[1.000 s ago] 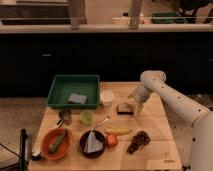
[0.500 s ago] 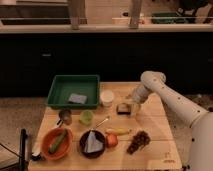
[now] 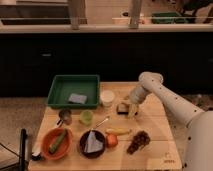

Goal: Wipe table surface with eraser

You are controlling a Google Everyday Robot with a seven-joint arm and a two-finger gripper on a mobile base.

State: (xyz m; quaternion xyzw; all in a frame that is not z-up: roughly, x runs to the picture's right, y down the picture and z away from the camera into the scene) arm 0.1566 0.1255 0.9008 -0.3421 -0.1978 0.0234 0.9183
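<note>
The gripper (image 3: 132, 109) is hanging right at the eraser (image 3: 122, 107) — which is lying on the table surface (image 3: 155, 125) beside the white cup (image 3: 106, 97) — its jaws open.

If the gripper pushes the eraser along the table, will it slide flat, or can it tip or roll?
The eraser is a low, flat block, so it will probably slide rather than roll or tip. It is small, so likely light, and may twist if pushed off-centre. The gripper sits close beside it, low over the table.
</note>
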